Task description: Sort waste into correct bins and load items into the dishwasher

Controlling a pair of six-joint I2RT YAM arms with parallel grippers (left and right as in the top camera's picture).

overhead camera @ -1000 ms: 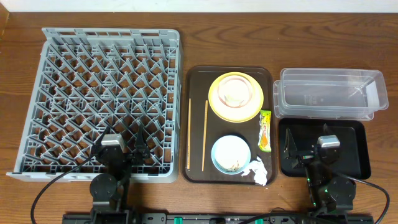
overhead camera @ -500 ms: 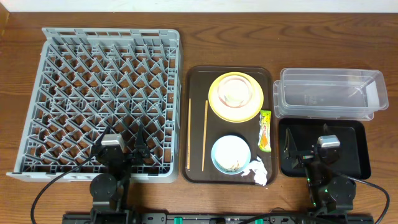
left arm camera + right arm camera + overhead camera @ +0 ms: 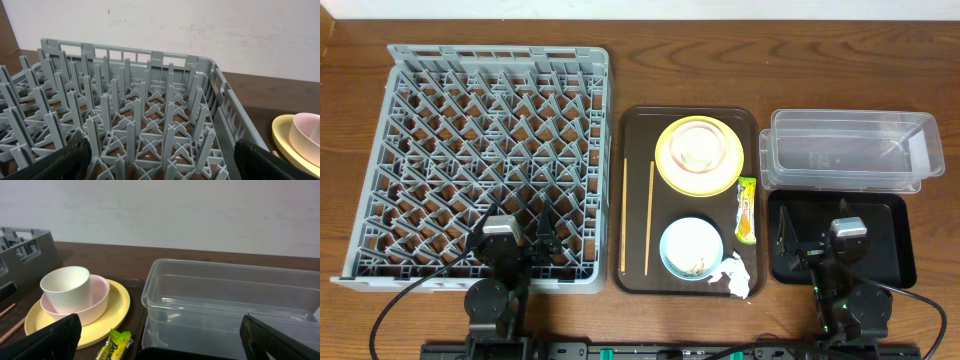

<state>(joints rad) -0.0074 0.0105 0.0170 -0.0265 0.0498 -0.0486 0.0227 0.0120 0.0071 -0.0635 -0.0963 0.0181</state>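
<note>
Both arms sit folded low at the near edge of the worktop [image 3: 350, 320], with the wrists level and the cameras looking toward the far wall. My left arm [image 3: 500, 240] hangs over the near rim of the grey dish rack [image 3: 480, 130], its jaws spread wide with nothing between them. My right arm [image 3: 845, 240] sits above the black tray [image 3: 895, 225], its jaws just as wide and empty.

Between the arms, on the brown tray [image 3: 638, 135], the crumpled napkin [image 3: 735, 275] lies nearest, just beside the light blue bowl [image 3: 692, 240]. I see rice scraps [image 3: 695, 266] along the bowl's near inner edge. Left of the bowl, the two chopsticks [image 3: 649, 215] lie side by side, running near to far. The snack wrapper [image 3: 746, 210] lies right of the bowl.

Farther back, the yellow plate [image 3: 665, 172] carries the pink bowl [image 3: 100, 297], and the white cup [image 3: 66, 287] stands inside that. The clear tub [image 3: 850, 150] sits just beyond the black tray, at the far right.
</note>
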